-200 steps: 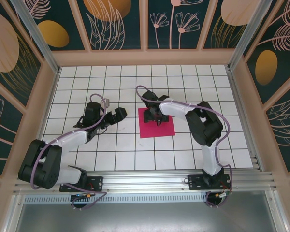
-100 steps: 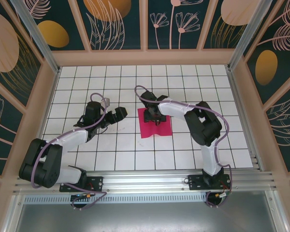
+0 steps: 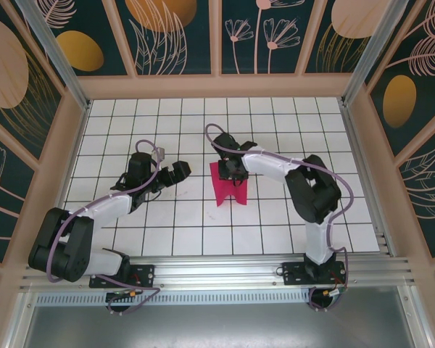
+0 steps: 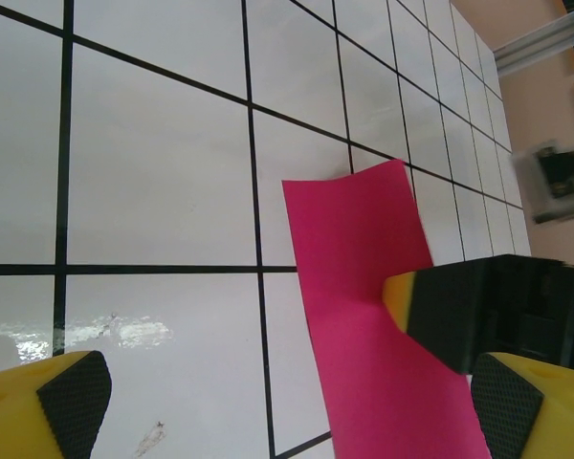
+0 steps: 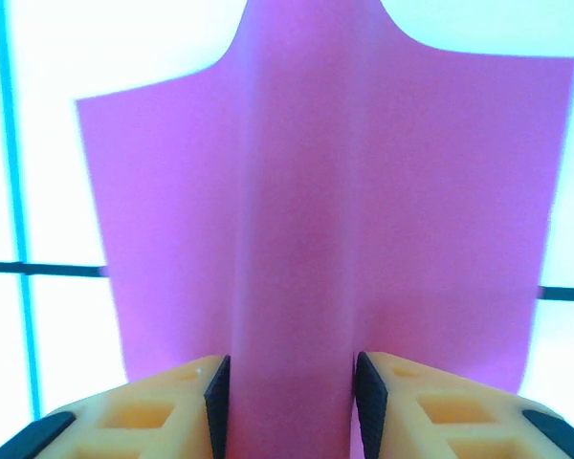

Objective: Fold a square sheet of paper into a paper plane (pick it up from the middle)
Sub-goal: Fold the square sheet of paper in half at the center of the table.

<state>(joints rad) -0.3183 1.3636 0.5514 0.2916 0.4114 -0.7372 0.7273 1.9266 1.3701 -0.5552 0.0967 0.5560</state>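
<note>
One tented square sheet of paper (image 5: pixel 383 191) between the right gripper (image 5: pixel 292 392) jaws

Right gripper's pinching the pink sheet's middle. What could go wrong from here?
The right gripper pinches only a loose ridge of the sheet; lifting, the thin paper could slip out. That ridge could set a stray crease. The open left gripper, close beside the sheet, might snag its edge.
</note>
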